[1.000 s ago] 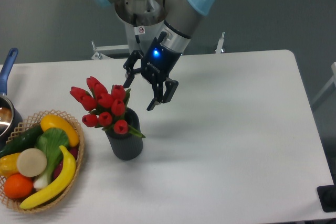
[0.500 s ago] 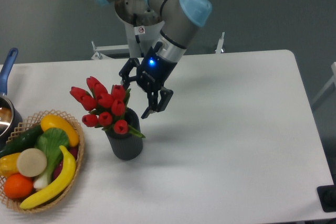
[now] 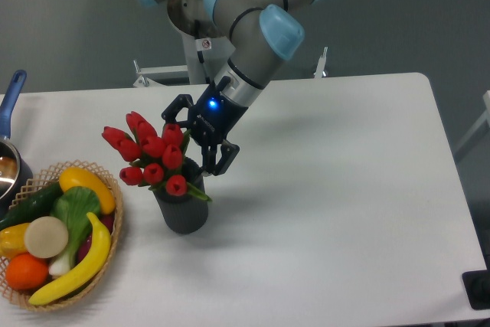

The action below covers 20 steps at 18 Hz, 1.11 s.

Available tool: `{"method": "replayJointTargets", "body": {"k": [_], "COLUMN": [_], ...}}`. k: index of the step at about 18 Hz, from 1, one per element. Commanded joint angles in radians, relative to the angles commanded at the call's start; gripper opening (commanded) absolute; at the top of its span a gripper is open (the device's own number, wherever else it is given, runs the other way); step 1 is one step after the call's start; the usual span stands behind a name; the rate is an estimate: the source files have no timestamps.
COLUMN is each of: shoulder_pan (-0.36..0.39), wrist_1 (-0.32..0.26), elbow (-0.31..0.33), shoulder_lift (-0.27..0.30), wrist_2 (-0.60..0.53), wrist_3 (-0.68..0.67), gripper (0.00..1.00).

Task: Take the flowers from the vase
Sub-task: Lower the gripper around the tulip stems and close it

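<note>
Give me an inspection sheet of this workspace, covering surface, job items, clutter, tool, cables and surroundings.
Surface: white table, right half bare.
Job's things: red flowers upright in the dark vase, left of centre.
Clutter: wicker basket of fruit and vegetables at the left edge; a pot with a blue handle behind it, partly out of frame.
Tool: tool open, fingers at the right side of the bunch, apparently not yet closed on it; blue light lit.
Cables: nothing seen.
Surroundings: grey wall; metal bracket at the table's far edge; dark object at the lower right corner.
</note>
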<state>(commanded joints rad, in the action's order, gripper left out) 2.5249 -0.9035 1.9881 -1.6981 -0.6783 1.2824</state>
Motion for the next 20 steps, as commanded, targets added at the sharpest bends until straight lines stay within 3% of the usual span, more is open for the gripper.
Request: {"method": "replayJointTargets", "body": {"k": [14,20], "shoulder_pan": [0.000,0.006], "wrist_1": [0.015,0.020], "elbow": [-0.015,-0.017], "shoulder_lift": [-0.049,-0.045], "wrist_2": [0.088,0.114], "wrist_3": [0.009,0.011], "gripper": [1.00,0.76]}}
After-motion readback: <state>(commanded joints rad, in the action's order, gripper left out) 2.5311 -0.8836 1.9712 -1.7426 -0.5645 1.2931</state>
